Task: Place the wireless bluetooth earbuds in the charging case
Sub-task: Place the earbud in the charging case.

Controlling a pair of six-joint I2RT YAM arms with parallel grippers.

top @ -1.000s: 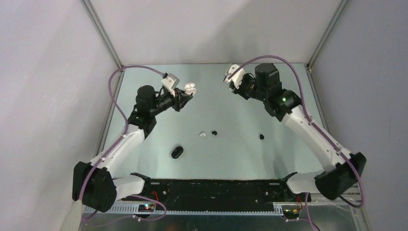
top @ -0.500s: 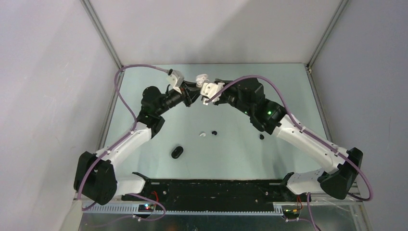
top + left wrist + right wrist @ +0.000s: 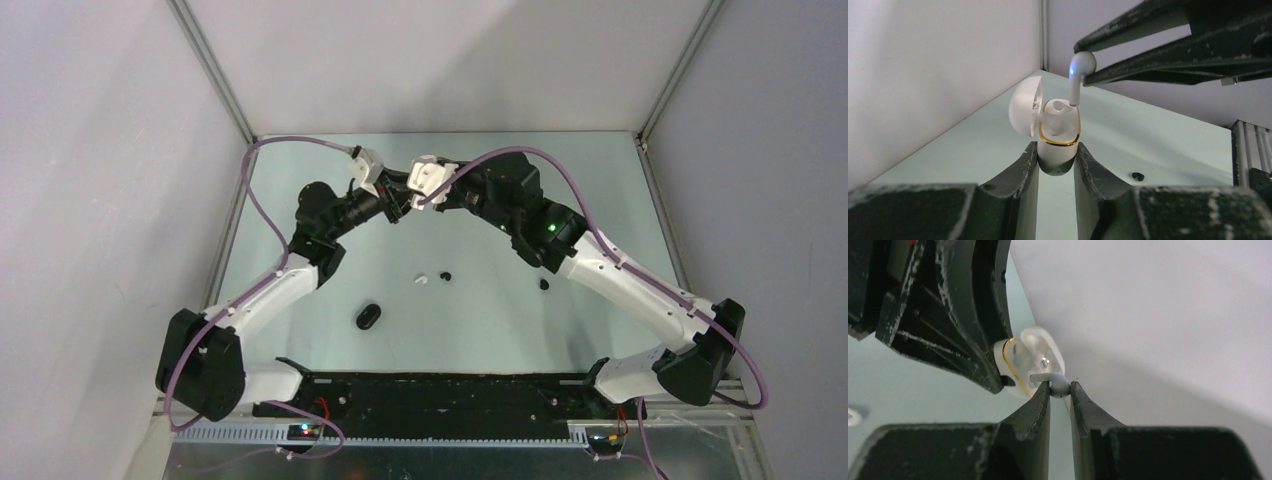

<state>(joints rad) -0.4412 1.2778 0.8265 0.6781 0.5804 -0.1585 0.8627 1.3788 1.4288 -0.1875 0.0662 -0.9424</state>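
My left gripper [image 3: 1057, 150] is shut on the base of a white charging case [image 3: 1058, 127] with a gold rim, held upright with its lid [image 3: 1023, 107] swung open. My right gripper [image 3: 1060, 386] is shut on the head of a white earbud [image 3: 1079, 70]. The earbud's stem points down at the case's open mouth, its tip level with the rim. In the top view both grippers meet above the far middle of the table, left gripper [image 3: 397, 201] against right gripper [image 3: 413, 193]. A white earbud [image 3: 422, 279] and two black earbuds [image 3: 446, 275] [image 3: 544, 284] lie loose on the table.
A shut black case [image 3: 368, 316] lies on the pale green table [image 3: 600, 200] near the left arm. Grey walls with metal corner posts [image 3: 215, 75] close in the left, back and right sides. The arms' black base bar [image 3: 450, 390] runs along the near edge.
The right arm swung left from the back right with the earbud, and the left arm moved right with the case. The two grippers now meet.
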